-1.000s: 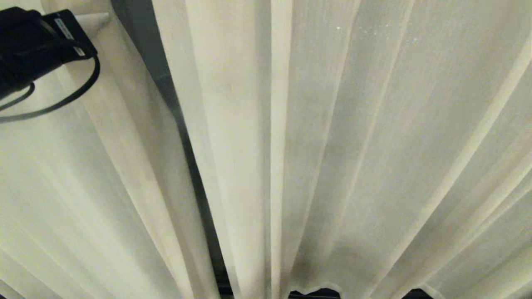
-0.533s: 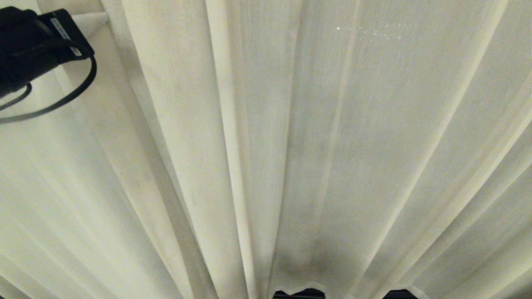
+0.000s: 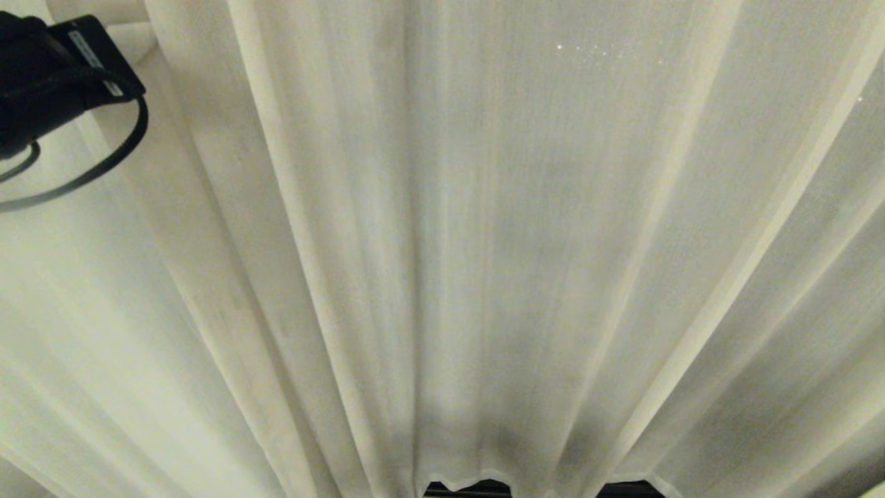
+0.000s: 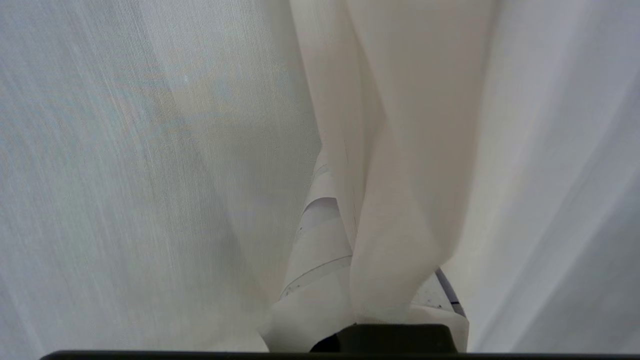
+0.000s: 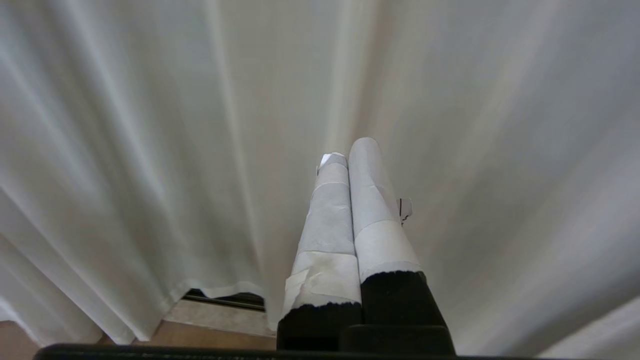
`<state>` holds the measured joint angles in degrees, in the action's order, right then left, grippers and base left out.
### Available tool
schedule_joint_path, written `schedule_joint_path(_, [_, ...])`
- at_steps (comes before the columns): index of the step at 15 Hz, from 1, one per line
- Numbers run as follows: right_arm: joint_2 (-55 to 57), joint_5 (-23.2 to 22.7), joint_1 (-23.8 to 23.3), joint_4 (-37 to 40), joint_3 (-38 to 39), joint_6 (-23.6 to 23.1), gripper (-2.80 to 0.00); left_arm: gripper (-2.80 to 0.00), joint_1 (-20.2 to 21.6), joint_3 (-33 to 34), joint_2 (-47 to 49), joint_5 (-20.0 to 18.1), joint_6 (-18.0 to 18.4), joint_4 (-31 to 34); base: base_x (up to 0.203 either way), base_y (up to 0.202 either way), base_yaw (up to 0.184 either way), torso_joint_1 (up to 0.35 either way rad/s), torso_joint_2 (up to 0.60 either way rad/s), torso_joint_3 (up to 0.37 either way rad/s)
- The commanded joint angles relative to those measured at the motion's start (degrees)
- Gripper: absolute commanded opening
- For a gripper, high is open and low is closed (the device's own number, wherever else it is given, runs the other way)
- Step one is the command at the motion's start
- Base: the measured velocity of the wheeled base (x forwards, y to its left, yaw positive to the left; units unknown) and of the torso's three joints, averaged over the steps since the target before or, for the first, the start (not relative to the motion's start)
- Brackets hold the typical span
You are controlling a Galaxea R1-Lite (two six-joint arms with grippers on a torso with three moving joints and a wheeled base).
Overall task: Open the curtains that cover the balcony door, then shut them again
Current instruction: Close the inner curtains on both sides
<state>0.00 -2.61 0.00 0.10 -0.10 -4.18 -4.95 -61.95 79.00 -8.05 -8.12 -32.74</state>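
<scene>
Sheer off-white curtains (image 3: 484, 242) with vertical pleats fill the head view. The balcony door is hidden behind them. My left arm's black wrist (image 3: 48, 76) reaches in at the upper left. In the left wrist view the left gripper (image 4: 350, 200) is shut on a thicker cream fold of curtain (image 4: 395, 210), which runs between its white-taped fingers (image 4: 320, 245) and covers one of them. The right gripper (image 5: 350, 150) hangs low in front of the curtain (image 5: 150, 150), its taped fingers pressed together with nothing between them.
Under the curtain hem a dark strip (image 3: 470, 488) shows at the bottom of the head view. The right wrist view shows a dark floor track (image 5: 225, 300) and brown wooden floor (image 5: 215, 342) below the hem.
The whole head view has shifted left. The dark vertical gap between the curtain panels, seen one second ago, is now covered by fabric. The left gripper still holds its fold.
</scene>
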Motion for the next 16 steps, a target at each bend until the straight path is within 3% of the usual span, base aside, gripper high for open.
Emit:
schedule_joint_path(1, [0.0, -0.03, 0.0, -0.01, 0.01, -0.04, -2.8, -2.8, 0.03, 0.08, -0.16, -0.04, -0.05, -0.22, 0.0, -0.188, 0.001, 0.002, 0.0, 0.005])
schedule_joint_path(7, [0.09, -0.03, 0.0, -0.01, 0.01, -0.04, -2.8, -2.8, -1.76, 0.21, -0.28, -0.04, -0.07, -0.3, 0.0, -0.158, -0.002, 0.003, 0.0, 0.001])
schedule_joint_path(16, [0.07, -0.03, 0.0, -0.01, 0.01, -0.04, -2.8, -2.8, -2.43, 3.43, -7.05, 0.41, -0.14, -0.16, 0.0, 0.0, 0.0, 0.0, 0.0, 0.0])
